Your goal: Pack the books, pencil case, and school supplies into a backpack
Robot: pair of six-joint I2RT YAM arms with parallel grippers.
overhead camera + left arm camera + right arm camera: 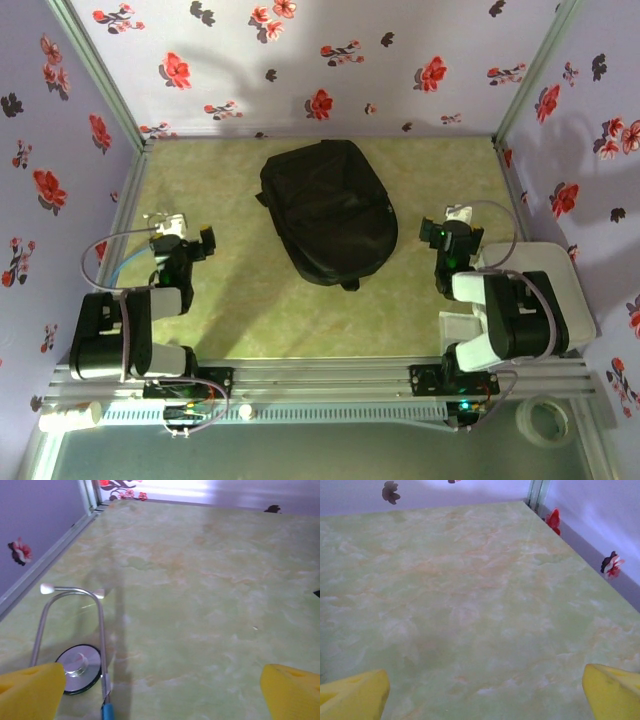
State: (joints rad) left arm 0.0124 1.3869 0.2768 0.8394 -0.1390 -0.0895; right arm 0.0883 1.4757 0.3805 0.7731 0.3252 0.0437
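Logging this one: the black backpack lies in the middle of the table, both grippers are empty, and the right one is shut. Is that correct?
Not quite: the right gripper is open, not shut. The right wrist view shows its yellow fingers set wide apart with bare table between them. The rest stands: the backpack lies in the middle of the table, and both the right and the left gripper are empty.

overhead view, 2 wrist views, shared tabletop (250,325)

A stethoscope (101,630) lies on the green marbled table (200,580), at seven o'clock in the left wrist view, its chest disc (78,662) flat. From above, a tape roll (546,420) sits at five o'clock and a white cylinder (70,415) at seven. Flowered lilac walls (300,60) stand around.
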